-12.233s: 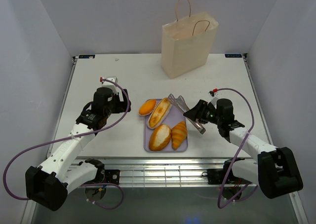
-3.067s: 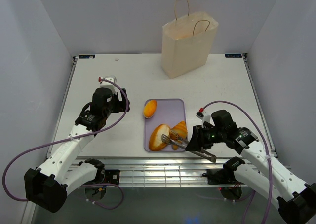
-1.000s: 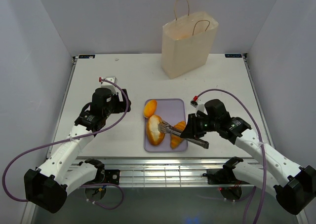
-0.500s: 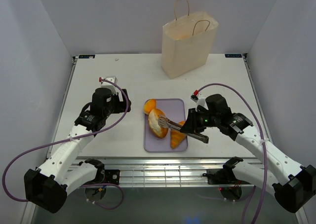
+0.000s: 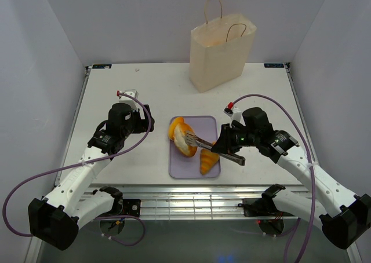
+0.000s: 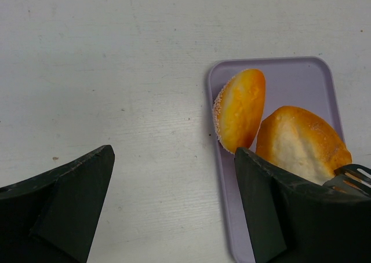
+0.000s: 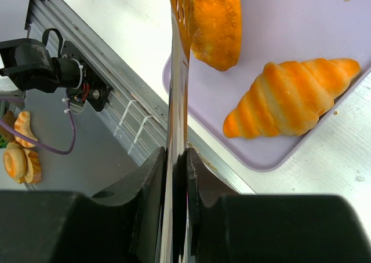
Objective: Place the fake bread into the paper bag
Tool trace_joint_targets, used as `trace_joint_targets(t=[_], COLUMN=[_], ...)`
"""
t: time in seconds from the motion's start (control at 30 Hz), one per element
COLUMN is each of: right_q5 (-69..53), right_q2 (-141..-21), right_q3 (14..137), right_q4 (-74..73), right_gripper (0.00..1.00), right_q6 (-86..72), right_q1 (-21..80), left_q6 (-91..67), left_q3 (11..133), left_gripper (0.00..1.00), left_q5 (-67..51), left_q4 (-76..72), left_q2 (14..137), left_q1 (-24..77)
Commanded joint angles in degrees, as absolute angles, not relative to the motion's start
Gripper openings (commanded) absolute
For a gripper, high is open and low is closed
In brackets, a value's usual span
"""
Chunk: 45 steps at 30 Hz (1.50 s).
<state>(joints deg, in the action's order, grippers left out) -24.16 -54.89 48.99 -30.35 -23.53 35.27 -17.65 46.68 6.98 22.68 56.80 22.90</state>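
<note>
1. My left gripper (image 5: 144,121) hangs over the table (image 5: 145,83) at about 9 o'clock from the tray (image 5: 204,125). Its wrist view shows the left gripper (image 6: 173,154) with jaws spread wide and nothing between them.
2. A small oval roll (image 5: 174,125) sits at the tray's 11 o'clock corner. From the left wrist I see the oval roll (image 6: 240,117) overhanging the tray's (image 6: 301,77) left rim, touching the bigger piece beside it.
3. That bigger piece is a loaf (image 5: 185,142), tipped up on edge at the tray's 9 o'clock side with its pale underside facing left. It is pinched in the metal tongs (image 5: 202,142). I cannot tell if it is clear of the tray.
4. A croissant (image 5: 208,160) lies flat at the tray's 5 o'clock corner, apart from the loaf (image 7: 217,22).
5. The paper bag (image 5: 220,51) stands upright at the table's 12 o'clock edge, mouth open, well apart from the tray.
6. My right gripper (image 5: 225,149) reaches in from 3 o'clock. Its wrist view shows the right gripper (image 7: 175,159) squeezed narrow, clamping the tongs (image 7: 178,72) together on the loaf.
</note>
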Motion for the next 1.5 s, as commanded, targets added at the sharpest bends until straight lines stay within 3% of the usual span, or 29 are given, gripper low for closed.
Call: trace_joint_targets(t=[0.0,0.33,0.7,1.47], right_q5=[-25.23,-23.03,-20.48,-30.49], right_q2=[-54.41,-55.19,-63.19,-91.13], right_q3=[52.12,57.3,74.15,114.33], right_q4=[-28.65,-28.83,-28.48,-19.96], right_gripper=[0.08,0.08,0.08,0.08], right_q6=[-22.5,-22.32,-20.3,-24.69], right_q1=[35.07,34.72,31.91,9.94], left_q6=[-17.75,-17.75,-17.84,-17.84], left_q3=[48.6,48.52,48.52,48.52], left_gripper=[0.95,0.95,0.95,0.95], left_q5=[6.33,6.5,6.42,5.89], left_q4=[22.41,22.41,22.41,22.24], left_q2=[56.42,56.42,56.25,56.6], left_q1=[23.29,23.29,23.38,23.38])
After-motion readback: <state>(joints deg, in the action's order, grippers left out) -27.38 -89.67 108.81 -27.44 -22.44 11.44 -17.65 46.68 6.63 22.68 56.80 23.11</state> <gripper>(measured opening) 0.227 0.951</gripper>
